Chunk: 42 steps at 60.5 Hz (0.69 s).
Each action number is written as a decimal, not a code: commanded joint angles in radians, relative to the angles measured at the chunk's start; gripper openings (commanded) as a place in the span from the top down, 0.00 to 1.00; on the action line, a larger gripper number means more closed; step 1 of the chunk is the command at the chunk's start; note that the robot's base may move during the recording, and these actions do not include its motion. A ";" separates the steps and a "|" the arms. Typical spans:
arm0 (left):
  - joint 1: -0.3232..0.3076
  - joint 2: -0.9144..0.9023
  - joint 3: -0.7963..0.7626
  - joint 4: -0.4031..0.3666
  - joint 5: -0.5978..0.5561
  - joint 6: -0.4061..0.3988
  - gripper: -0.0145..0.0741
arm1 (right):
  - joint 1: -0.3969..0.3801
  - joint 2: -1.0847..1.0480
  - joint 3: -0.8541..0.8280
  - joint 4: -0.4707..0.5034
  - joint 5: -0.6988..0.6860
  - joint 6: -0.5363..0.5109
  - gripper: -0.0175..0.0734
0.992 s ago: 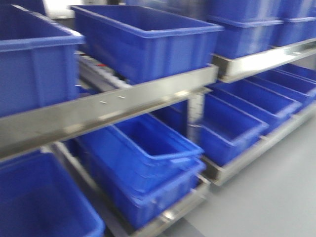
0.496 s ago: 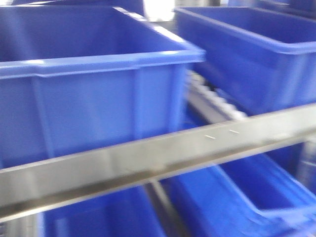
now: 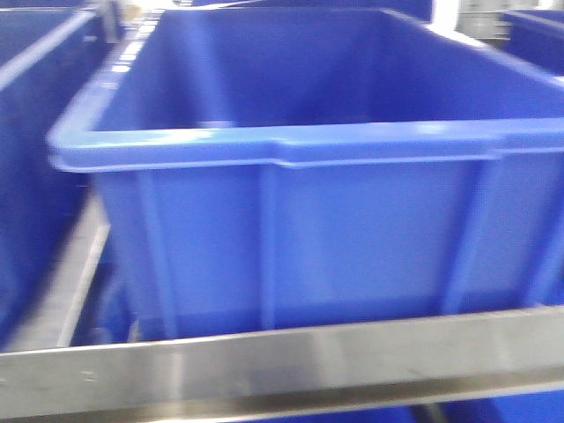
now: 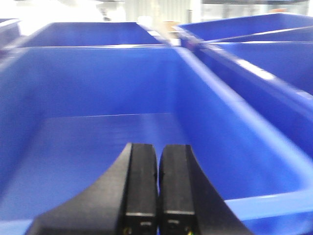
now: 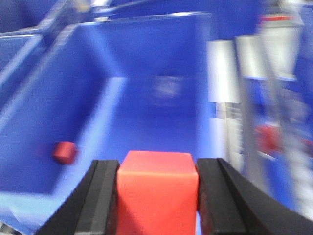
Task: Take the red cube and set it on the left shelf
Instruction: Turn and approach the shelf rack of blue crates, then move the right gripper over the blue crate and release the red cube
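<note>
Right gripper: pinching the red cube between both pads, which lie flat on opposite faces.
Red cube: off any surface, held above the near edge of the blue bin.
Left gripper: pressed together on nothing, above the near rim of a bare blue bin; I cannot tell whether it is the same bin.
Inside the blue bin: a small red thing lies on the floor by the left wall, too blurred to name.
Beside the blue bin: flat steel shelf rails run just right of it.
Step in hand: probably carrying the cube to the left shelf; the pictures do not show which bin belongs to it.
Risk, wrong place: letting go here would drop the cube into the blue bin, which may not be the target.
Risk, knock: a dip to the right of the blue bin could strike the rails and jar the cube loose.
Risk, mix-up: the small red thing could be mistaken for the cube.
Risk, aim: the heavy blur makes the bin rim hard to judge.
</note>
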<state>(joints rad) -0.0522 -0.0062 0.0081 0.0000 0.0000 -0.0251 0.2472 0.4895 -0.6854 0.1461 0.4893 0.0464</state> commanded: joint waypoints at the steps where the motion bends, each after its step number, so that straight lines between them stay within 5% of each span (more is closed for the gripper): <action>1: 0.000 -0.015 0.025 0.000 -0.083 0.000 0.72 | -0.004 0.011 -0.027 -0.001 -0.084 -0.007 0.77; 42: 0.000 -0.015 0.025 0.000 -0.083 0.000 0.72 | -0.004 0.011 -0.027 -0.001 -0.084 -0.007 0.77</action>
<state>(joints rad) -0.0522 -0.0062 0.0081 0.0000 0.0000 -0.0251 0.2472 0.4910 -0.6854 0.1461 0.4893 0.0464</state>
